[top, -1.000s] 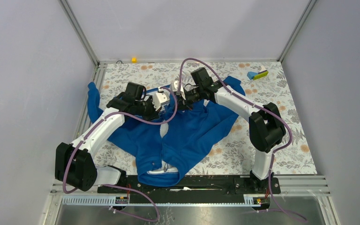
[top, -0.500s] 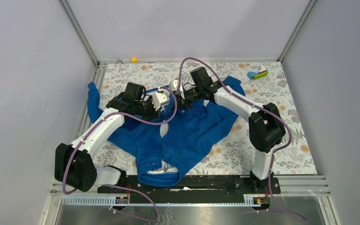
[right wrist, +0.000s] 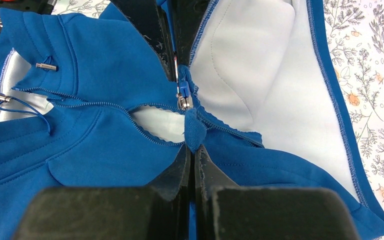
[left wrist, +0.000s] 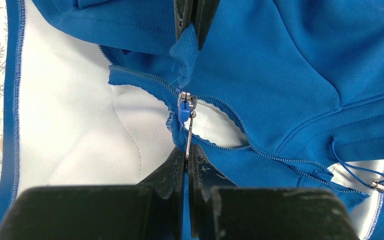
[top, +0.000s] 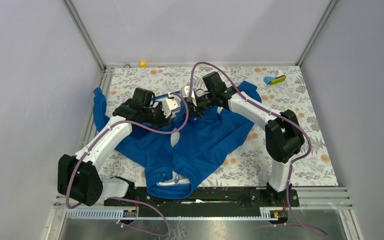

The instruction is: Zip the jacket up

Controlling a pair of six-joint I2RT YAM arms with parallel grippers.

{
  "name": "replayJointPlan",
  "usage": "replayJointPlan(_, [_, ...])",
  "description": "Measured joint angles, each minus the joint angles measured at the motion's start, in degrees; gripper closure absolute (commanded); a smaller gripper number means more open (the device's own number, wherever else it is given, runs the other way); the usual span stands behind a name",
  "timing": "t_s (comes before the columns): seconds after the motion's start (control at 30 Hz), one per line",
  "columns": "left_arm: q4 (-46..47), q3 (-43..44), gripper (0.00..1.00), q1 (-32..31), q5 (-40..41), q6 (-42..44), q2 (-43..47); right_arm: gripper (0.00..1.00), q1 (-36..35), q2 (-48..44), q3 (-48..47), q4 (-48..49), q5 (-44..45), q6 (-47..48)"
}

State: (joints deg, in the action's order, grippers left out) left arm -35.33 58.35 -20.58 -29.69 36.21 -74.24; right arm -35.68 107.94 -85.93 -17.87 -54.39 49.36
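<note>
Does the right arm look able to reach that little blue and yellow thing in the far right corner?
Probably not yet. The way to the blue and yellow thing looks free, but the right gripper is shut on the jacket beside its zipper and would have to let go first.

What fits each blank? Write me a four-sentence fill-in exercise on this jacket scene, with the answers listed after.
The left tool is shut on the metal ____ of the zipper.
The right tool pinches a fold of the jacket, whose outer fabric is ____.
The jacket's lining is ____.
The tablecloth bears a ____ print.
Missing words: pull; blue; white; floral.
</note>
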Motion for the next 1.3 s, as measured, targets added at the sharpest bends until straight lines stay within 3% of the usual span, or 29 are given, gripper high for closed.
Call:
replayJointPlan(0.87, [1.25, -0.85, 1.0, 0.0, 0.46, -0.02, 0.13, 1.0, 0.0, 0.0, -0.02, -2.27, 0.76, 1.46])
replayJointPlan(1.3, [1.25, -0.87, 1.0, 0.0, 0.46, -0.02, 0.42, 1.0, 0.0, 0.0, 0.02, 1.05, 1.27, -0.57])
